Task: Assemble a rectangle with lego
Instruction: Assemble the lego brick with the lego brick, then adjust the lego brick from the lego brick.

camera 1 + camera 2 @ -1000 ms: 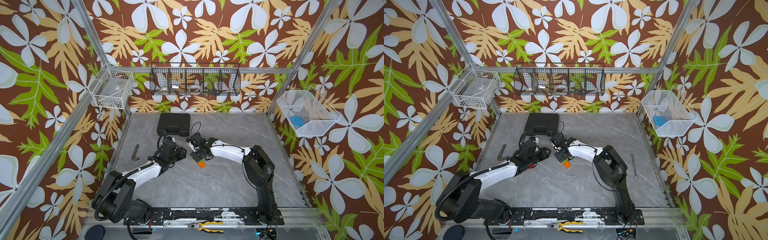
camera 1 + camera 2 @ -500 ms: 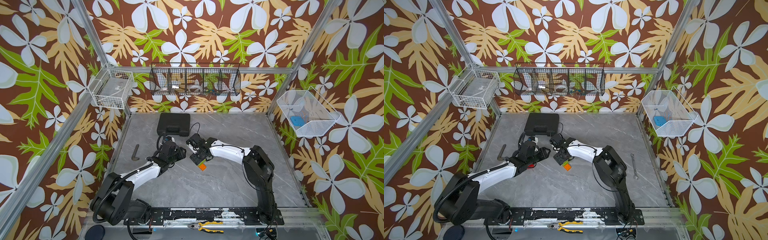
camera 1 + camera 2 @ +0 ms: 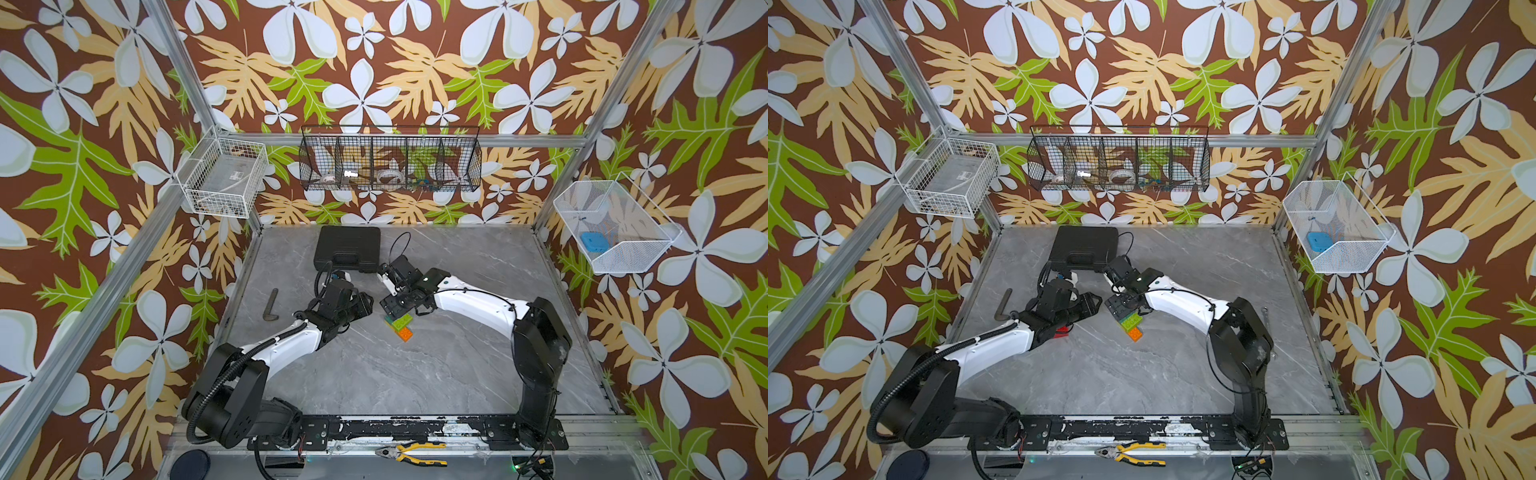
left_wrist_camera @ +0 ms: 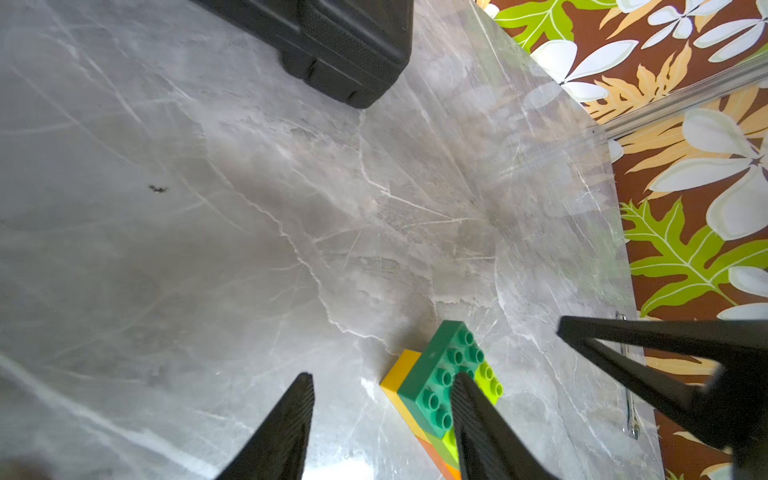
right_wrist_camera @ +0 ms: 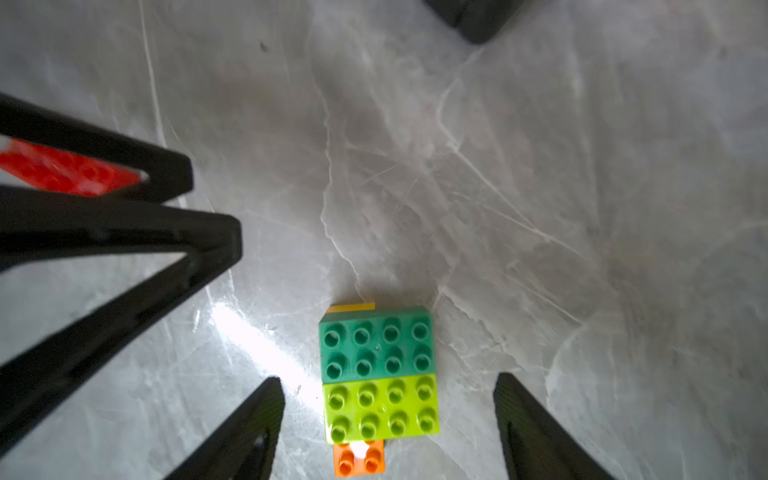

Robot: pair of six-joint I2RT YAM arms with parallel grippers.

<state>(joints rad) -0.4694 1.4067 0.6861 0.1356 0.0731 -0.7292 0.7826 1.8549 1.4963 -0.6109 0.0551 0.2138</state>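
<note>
Right wrist view: the rectangle (image 5: 380, 374) lies flat on the table (image 5: 540, 208) and is incomplete. Its top layer holds the dark green brick (image 5: 376, 347) and, touching it at 6 o'clock, the lime green brick (image 5: 380, 409). A sliver of the yellow brick (image 5: 351, 308) shows beneath at 12 o'clock. The orange brick (image 5: 359, 459) protrudes at 6 o'clock with bare studs.

The right gripper (image 5: 388, 377) straddles the block, jaws apart, with neither finger touching it. The red brick (image 5: 62, 174) lies loose at 9 o'clock, seen through a finger frame of the left gripper (image 4: 382, 376). That gripper is empty, with its jaws partly apart. In a top view the black case (image 3: 1088, 245) stands at 11 o'clock from the block, well apart.

Probable faults from here:
- Block displaced: either arm sweeps sideways while its fingers are low and close to the block.
- Red brick missed: it lies under the left wrist, so the approach is cramped.
- Arm collision: both grippers work just beside each other.
- Block tips: pressing red onto the overhanging orange end without support.
- Studs misaligned: the red brick is seated skewed against the lime green edge.
</note>
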